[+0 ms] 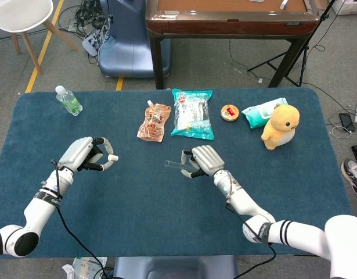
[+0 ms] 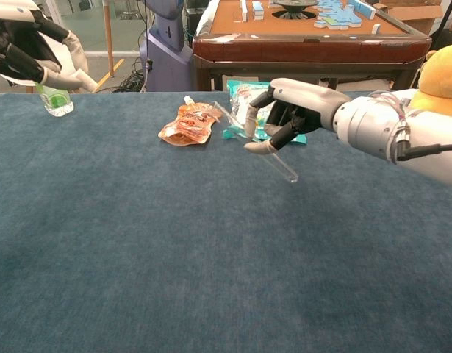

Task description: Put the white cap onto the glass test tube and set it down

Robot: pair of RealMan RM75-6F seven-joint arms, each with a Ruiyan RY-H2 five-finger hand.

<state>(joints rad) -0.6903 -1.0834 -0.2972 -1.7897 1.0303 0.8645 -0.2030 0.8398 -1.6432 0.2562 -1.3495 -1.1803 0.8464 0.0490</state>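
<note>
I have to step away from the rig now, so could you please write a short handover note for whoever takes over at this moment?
Left robot hand: raised above the table, pinching the small white plastic cap at its fingertips.
Right robot hand: raised near the table's centre, holding the clear glass test tube, which is tilted, its free end pointing towards the left robot hand.
Done: both items picked up off the dark blue table cloth.
Left: bring the hands together, fit the cap onto the tube's end, then set the capped tube down on the cloth.
</note>
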